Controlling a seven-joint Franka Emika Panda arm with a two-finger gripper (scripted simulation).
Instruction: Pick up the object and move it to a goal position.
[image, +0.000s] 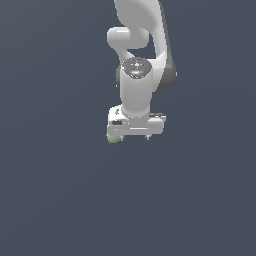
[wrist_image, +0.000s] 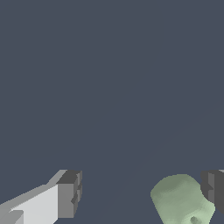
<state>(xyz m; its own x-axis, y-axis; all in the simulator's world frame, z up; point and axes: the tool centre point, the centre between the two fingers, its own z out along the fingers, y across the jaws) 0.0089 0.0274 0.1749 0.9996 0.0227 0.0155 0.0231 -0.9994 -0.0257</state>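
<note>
- The gripper (wrist_image: 142, 192) has its jaws spread wide.
- The pale green object (wrist_image: 181, 200) sits off to one side, not between the fingers (wrist_image: 69, 194) (just beside one pad, well apart from the other).
- Whether it touches that pad cannot be told.

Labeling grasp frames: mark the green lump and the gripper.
Green lump (wrist_image: 181, 199), wrist view, middle of its rounded body.
Gripper (wrist_image: 142, 192), wrist view, midway between the fingertips.
Green lump (image: 114, 139), exterior view, the bit showing below the gripper.

A plain, dark slate-blue surface (image: 55, 200) is lying under me, filling both views, flat and even in tone throughout.
</note>
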